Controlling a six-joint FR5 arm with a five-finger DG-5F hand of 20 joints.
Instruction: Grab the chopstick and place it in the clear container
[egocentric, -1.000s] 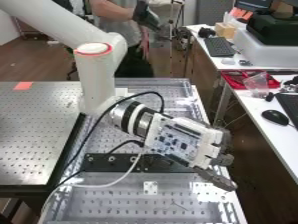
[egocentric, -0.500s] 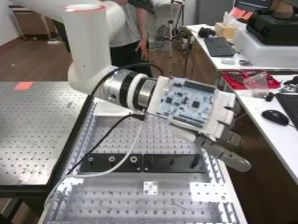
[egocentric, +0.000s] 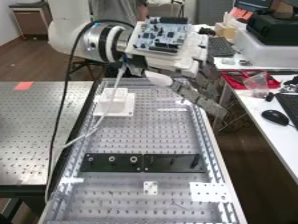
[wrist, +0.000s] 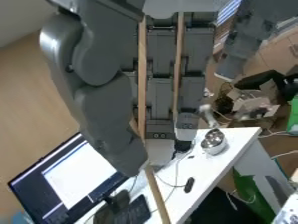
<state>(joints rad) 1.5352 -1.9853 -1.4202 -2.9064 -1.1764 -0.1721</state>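
Observation:
The dark grey hand (egocentric: 198, 95) is above the bench's far right part, palm housing up and fingers slanting down to the right. In the wrist view the hand (wrist: 159, 75) has its thumb bent across, with its tip against a thin wooden chopstick (wrist: 158, 197). The chopstick's lower part juts out past the thumb tip at a slant; its upper part is plainly visible in front of the fingers. A pale boxy piece (egocentric: 116, 98) stands on a white plate at the bench's far left; I cannot tell whether it is the clear container.
Black mounting bars (egocentric: 143, 162) cross the perforated bench (egocentric: 120, 195). A side desk (egocentric: 256, 107) at the right carries a red tray (egocentric: 233, 80) and a mouse (egocentric: 275, 117). In the wrist view, a metal bowl (wrist: 214, 142) and a monitor (wrist: 66, 180) appear.
The hand has risen and moved toward the bench's far end, with its circuit board turned further upward. The pale piece on its plate has come into full sight.

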